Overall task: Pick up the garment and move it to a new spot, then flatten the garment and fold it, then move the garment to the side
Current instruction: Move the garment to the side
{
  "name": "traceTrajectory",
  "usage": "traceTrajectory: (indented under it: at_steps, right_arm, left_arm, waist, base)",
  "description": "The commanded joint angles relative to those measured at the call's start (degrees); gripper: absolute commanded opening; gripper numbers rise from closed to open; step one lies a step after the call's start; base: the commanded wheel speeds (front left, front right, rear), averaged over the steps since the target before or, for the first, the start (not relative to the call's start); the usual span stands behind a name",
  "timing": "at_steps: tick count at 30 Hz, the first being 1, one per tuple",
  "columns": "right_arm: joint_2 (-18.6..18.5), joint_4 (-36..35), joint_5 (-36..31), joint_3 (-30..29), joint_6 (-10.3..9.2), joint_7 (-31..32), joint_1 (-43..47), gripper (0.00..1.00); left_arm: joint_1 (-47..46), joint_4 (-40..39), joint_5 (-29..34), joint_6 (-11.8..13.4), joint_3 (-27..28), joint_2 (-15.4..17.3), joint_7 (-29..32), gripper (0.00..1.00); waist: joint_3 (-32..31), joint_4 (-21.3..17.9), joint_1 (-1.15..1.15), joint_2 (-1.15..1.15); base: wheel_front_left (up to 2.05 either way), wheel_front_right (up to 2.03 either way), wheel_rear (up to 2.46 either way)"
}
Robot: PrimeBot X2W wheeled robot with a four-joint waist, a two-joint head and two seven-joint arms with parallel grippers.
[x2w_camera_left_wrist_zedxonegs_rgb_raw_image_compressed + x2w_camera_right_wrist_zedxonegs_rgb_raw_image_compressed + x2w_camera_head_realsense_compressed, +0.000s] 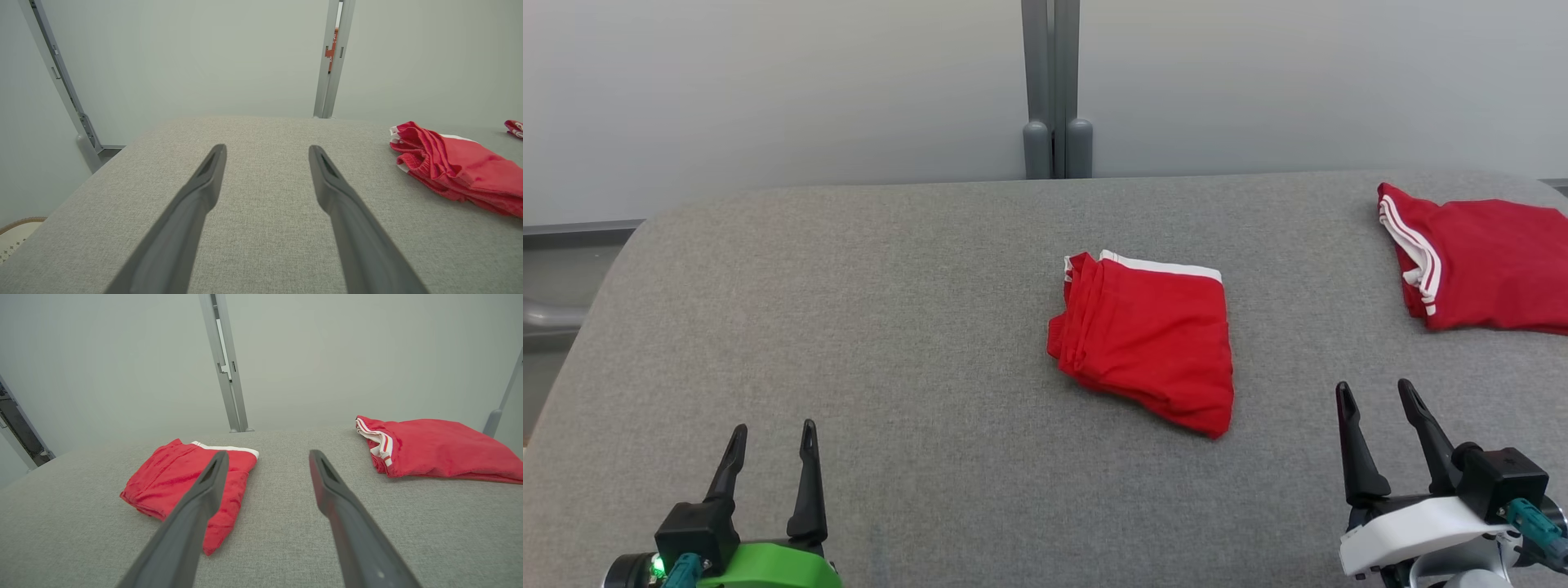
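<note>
Red garment (1147, 339) folded, centre of table (849, 327); fold looks done. At near edge, left gripper (774, 427) and right gripper (1374, 386) spread wide, empty. Remaining: move it aside.

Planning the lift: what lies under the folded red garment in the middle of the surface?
The folded red garment rests on the grey fabric surface. Stacked layers show at its left edge; anything between or beneath them is covered.
</note>
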Motion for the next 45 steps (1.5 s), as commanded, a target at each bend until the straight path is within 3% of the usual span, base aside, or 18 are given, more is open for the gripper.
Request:
traceTrajectory:
  at_steps: [1,33,45]
  right_arm:
    - [0.0,0.2,-0.4,-0.1,-0.01,-0.2,0.7,1.00]
    - [0.0,1.6,-0.5,0.8,-0.01,-0.2,-0.1,1.00]
    - [-2.4,7.5,-1.3,7.4,-0.01,0.4,-11.0,1.00]
  left_arm:
    - [0.4,-0.1,0.0,0.4,0.0,0.6,-0.2,1.00]
    - [-0.2,0.2,-0.9,1.4,-1.0,1.4,-0.2,1.00]
    - [-1.4,0.3,-0.9,1.4,-1.7,1.5,-0.2,1.00]
  waist:
    - [0.1,0.1,0.00,0.00]
    - [0.3,0.2,0.00,0.00]
    - [1.2,1.1,0.00,0.00]
  base:
    - [0.00,0.00,0.00]
    - [0.00,0.00,0.00]
    - [0.00,0.00,0.00]
